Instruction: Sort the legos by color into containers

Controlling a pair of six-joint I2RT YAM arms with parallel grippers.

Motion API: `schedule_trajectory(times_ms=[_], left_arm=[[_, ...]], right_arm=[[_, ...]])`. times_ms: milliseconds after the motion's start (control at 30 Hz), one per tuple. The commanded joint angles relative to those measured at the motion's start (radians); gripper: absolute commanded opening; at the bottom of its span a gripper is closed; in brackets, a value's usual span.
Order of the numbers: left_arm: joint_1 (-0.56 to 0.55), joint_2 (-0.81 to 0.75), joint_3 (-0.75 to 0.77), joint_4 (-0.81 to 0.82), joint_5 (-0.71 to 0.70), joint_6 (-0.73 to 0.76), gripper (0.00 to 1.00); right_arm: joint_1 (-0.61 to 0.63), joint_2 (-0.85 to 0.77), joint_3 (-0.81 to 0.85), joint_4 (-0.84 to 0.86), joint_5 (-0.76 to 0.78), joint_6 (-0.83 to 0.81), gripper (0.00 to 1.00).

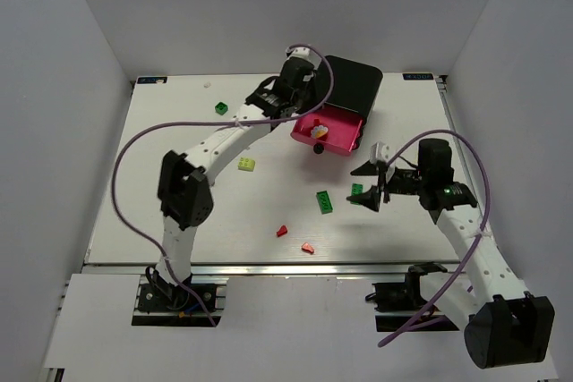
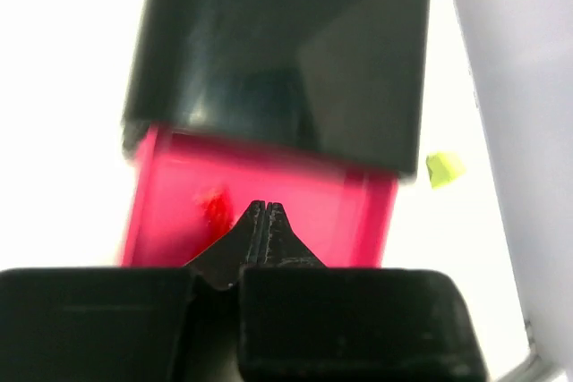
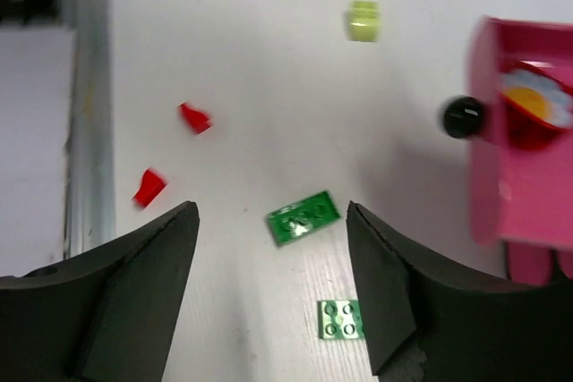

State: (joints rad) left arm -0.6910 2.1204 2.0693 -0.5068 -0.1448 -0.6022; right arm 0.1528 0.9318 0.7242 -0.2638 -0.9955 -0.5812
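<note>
The black cabinet (image 1: 356,80) stands at the back of the table with one magenta-pink drawer (image 1: 336,139) pulled open. My left gripper (image 1: 307,114) is shut and empty, its tips over the open drawer (image 2: 349,212). A red bit (image 2: 213,207) lies in that drawer. My right gripper (image 1: 372,182) is open and empty, hovering above a dark green flat brick (image 3: 303,218) that shows between its jaws (image 3: 271,210). Another green oblong brick (image 3: 340,319) lies nearer its right finger. Two red bits (image 1: 282,231) (image 1: 308,248), a lime-yellow block (image 1: 245,165) and a dark green cube (image 1: 220,108) lie on the table.
The drawer's black knob (image 3: 464,117) faces my right gripper. A red, yellow and white thing (image 3: 535,109) sits in the drawer. Purple cables (image 1: 134,154) loop over both arms. Grey walls close in the table on three sides.
</note>
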Motion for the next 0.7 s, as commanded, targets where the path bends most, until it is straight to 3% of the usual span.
schedule_trajectory(times_ms=[0,33,100,133,167,200,267,300,433,667], left_arm=[[0.002,-0.319,-0.163,0.046,0.023,0.091,0.00],[0.002,-0.382,-0.243,0.063,0.030,0.113,0.00],[0.002,-0.584,-0.498,0.106,0.021,0.186,0.09],[0.002,-0.650,-0.582,0.114,0.005,0.208,0.20],[0.002,-0.716,-0.662,0.119,-0.013,0.247,0.46],[0.002,-0.840,-0.815,0.119,-0.059,0.258,0.58],[0.002,-0.949,-0.946,0.106,-0.094,0.295,0.78],[0.002,-1.043,-1.054,0.105,-0.114,0.303,0.81],[0.002,-1.204,-1.211,0.079,-0.174,0.328,0.88],[0.002,-1.330,-1.299,0.086,-0.233,0.332,0.89]], right_arm=[[0.020,0.030,-0.029,-0.322,-0.273,-0.516,0.73],[0.031,0.039,-0.031,-0.356,-0.284,-0.636,0.76],[0.078,0.068,-0.028,-0.348,-0.252,-0.635,0.77],[0.097,0.085,-0.029,-0.318,-0.223,-0.553,0.73],[0.114,0.093,-0.034,-0.261,-0.186,-0.470,0.70],[0.196,0.101,-0.043,-0.173,-0.085,-0.403,0.68],[0.290,0.137,-0.063,-0.150,0.027,-0.333,0.67],[0.327,0.159,-0.066,-0.129,0.129,-0.300,0.67],[0.523,0.283,-0.031,-0.161,0.328,-0.177,0.64],[0.717,0.436,0.110,-0.224,0.602,-0.027,0.64]])
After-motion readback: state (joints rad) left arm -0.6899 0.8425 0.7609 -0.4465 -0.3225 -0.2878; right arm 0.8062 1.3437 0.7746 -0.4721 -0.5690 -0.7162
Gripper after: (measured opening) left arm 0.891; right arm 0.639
